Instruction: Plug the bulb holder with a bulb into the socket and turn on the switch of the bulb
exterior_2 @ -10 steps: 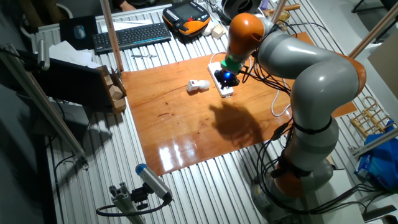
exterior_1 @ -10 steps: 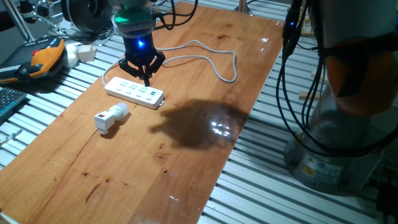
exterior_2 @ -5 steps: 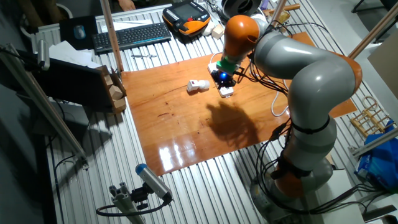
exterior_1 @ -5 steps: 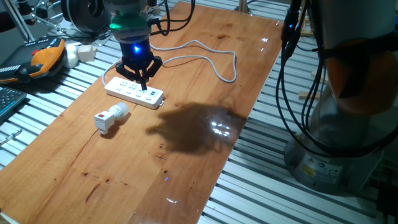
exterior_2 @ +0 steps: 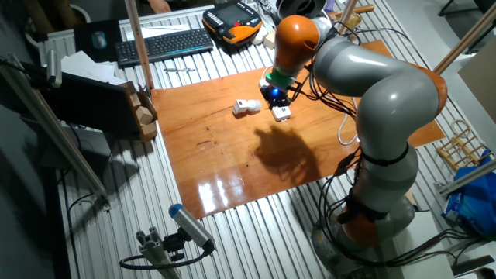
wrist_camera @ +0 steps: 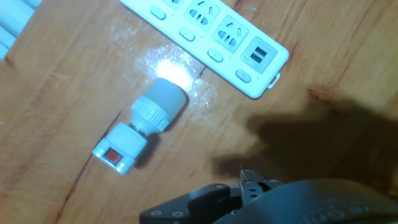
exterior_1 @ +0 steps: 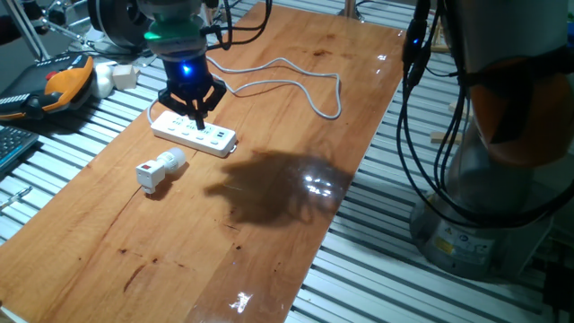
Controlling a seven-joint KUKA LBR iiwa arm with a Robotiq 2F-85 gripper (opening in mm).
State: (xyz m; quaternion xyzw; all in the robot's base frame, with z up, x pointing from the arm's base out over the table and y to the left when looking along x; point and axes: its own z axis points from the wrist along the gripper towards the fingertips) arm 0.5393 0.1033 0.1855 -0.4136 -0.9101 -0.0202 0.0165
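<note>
Jaws hang empty above the near end of the socket (exterior_1: 194, 131), and they look shut in the one fixed view, though the dark fingers blur together and I would not swear to it; the gripper (exterior_1: 191, 105) points straight down, a pose that suits a top-down grasp once it is over its target. Closest to that camera on the worktop (exterior_1: 269, 224), the bulb holder (exterior_1: 158, 169) lies on its side, apart from the socket, its bulb (wrist_camera: 163, 99) aimed toward the strip and the switch (wrist_camera: 114, 155) facing up on its square face. Lying flat like this, nothing is plugged in yet, so I judge the pickup is the step in hand. Farther back, the cable (exterior_1: 305, 82) loops away across the wood toward the far edge.
</note>
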